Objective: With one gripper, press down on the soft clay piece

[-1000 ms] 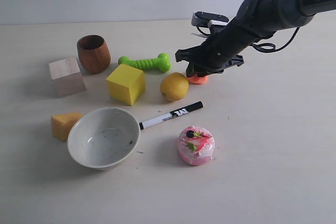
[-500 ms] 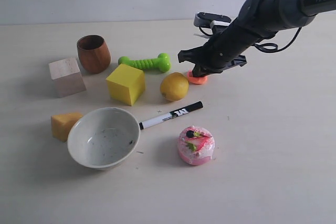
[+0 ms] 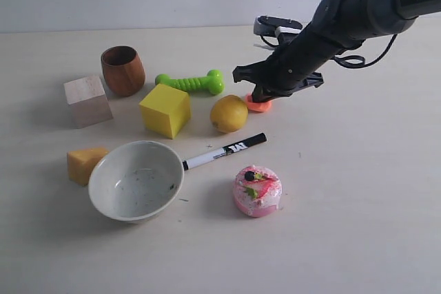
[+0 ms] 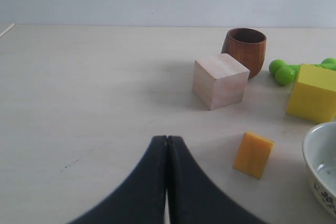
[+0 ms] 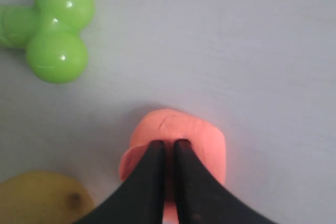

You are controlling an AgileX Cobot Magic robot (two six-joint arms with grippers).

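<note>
The soft clay piece is a flattened salmon-orange lump lying just right of the lemon. My right gripper comes down on it from above. In the right wrist view its two black fingers stand almost together, with only a thin slit between them, and the right gripper has its tips over the middle of the clay. Whether the tips still touch it is unclear. My left gripper is shut with nothing in it, well above bare table, and does not show in the exterior view.
Near the clay are a green toy bone, a black and white marker and a pink cake. Further left stand a yellow cube, wooden cup, pale wooden block, cheese wedge and white bowl.
The right arm has stayed in place over the clay, and its fingers have closed. Over the last half second it barely moved.
</note>
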